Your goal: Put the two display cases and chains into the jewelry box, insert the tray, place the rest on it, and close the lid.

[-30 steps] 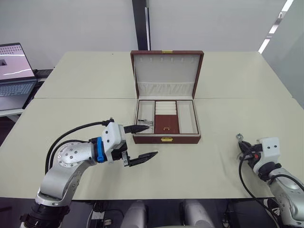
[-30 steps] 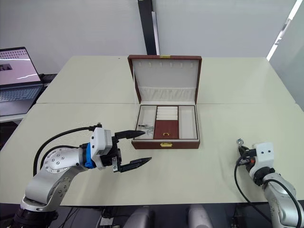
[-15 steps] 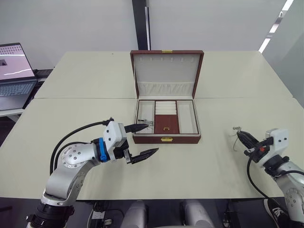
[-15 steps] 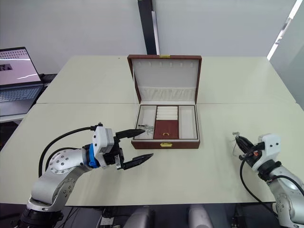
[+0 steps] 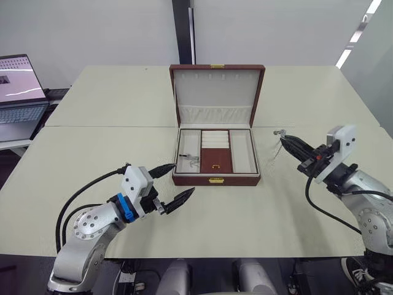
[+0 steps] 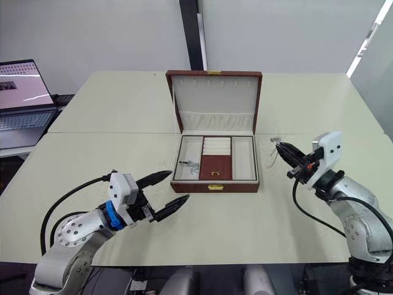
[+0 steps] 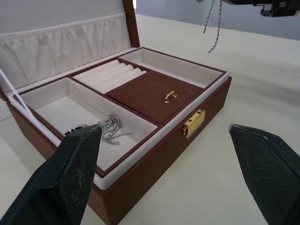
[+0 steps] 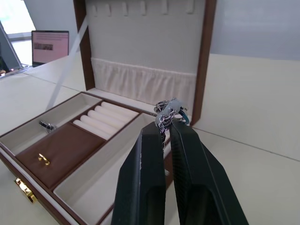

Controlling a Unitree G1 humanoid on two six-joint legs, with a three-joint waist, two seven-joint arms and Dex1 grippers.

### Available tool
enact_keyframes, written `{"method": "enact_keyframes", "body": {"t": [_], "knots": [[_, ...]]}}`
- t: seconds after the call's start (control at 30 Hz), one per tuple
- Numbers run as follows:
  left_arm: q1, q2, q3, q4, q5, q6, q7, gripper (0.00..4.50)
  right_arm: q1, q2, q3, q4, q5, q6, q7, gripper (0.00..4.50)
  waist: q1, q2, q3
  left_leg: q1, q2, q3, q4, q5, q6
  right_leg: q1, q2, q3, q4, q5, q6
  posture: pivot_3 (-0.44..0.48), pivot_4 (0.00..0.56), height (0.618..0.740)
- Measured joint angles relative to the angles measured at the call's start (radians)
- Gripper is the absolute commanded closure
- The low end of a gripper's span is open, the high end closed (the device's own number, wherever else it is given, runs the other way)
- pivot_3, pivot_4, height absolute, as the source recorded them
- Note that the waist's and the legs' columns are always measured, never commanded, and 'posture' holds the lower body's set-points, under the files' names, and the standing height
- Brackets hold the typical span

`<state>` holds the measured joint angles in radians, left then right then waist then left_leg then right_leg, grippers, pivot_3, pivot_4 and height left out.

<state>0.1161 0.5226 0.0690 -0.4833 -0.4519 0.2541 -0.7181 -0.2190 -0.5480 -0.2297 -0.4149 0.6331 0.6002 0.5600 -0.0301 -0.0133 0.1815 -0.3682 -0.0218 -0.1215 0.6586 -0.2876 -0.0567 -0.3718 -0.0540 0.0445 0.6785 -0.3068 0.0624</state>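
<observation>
The brown jewelry box (image 5: 215,179) stands open mid-table with its lid (image 5: 216,92) upright. Its cream inside is divided into compartments. One silver chain (image 7: 110,130) lies in the left compartment (image 5: 188,149). The right compartment (image 5: 242,150) is bare. My right gripper (image 5: 285,141) hovers just right of the box, shut on a second chain (image 8: 167,114) that dangles from its tips. My left gripper (image 5: 183,179) is open, low over the table at the box's front-left corner, holding nothing. The display cases and the tray are out of view.
A laptop (image 5: 18,92) sits open on a side table at the far left. A seam (image 5: 110,127) crosses the cream table behind the box's base. A dark pillar (image 5: 182,31) rises behind the table.
My right arm has risen from the table's near right edge and swung toward the box, carrying the chain. My left gripper has stayed near the box's front-left corner, still open.
</observation>
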Motion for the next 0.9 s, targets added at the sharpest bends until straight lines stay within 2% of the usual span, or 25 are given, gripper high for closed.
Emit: {"method": "enact_keyframes", "body": {"t": [0.33, 0.53, 0.8, 0.87, 0.9], "knots": [[0.104, -0.022, 0.043, -0.052, 0.009, -0.002, 0.084, 0.0, -0.114, 0.044, 0.135, 0.073, -0.025, 0.01, 0.012, 4.49, 0.0, 0.0, 0.0, 0.0, 0.0, 0.0, 0.0, 0.0, 0.0, -0.001, 0.0, 0.0, 0.0, 0.0, 0.0, 0.0, 0.15, 0.74], [0.145, -0.04, 0.052, -0.096, 0.014, -0.001, 0.128, 0.0, -0.12, 0.075, 0.204, 0.126, -0.073, -0.017, 0.031, 4.49, 0.0, 0.0, 0.0, -0.001, 0.0, 0.0, 0.0, 0.0, 0.0, -0.001, 0.0, 0.0, 0.0, 0.0, 0.0, 0.0, 0.15, 0.74], [0.143, -0.042, 0.052, -0.107, 0.014, 0.003, 0.153, 0.0, -0.103, 0.089, 0.227, 0.181, -0.136, -0.061, 0.049, 4.49, 0.0, 0.0, 0.0, -0.001, 0.0, 0.0, 0.0, 0.0, 0.0, -0.001, 0.0, 0.0, 0.0, 0.0, 0.0, 0.0, 0.15, 0.74], [0.141, -0.041, 0.052, -0.107, 0.014, 0.004, 0.159, 0.0, -0.103, 0.095, 0.226, 0.183, -0.14, -0.065, 0.049, 3.81, -0.001, 0.0, 0.0, -0.001, 0.0, 0.0, 0.0, 0.0, 0.0, -0.001, 0.0, 0.0, 0.0, 0.0, 0.0, 0.0, 0.15, 0.74], [0.14, -0.041, 0.052, -0.107, 0.014, 0.005, 0.159, 0.0, -0.103, 0.099, 0.223, 0.183, -0.14, -0.065, 0.048, 3.63, -0.001, 0.0, 0.0, -0.001, 0.0, 0.0, 0.0, 0.0, 0.0, -0.001, 0.0, 0.0, 0.0, 0.0, 0.0, 0.0, 0.15, 0.74]]}}
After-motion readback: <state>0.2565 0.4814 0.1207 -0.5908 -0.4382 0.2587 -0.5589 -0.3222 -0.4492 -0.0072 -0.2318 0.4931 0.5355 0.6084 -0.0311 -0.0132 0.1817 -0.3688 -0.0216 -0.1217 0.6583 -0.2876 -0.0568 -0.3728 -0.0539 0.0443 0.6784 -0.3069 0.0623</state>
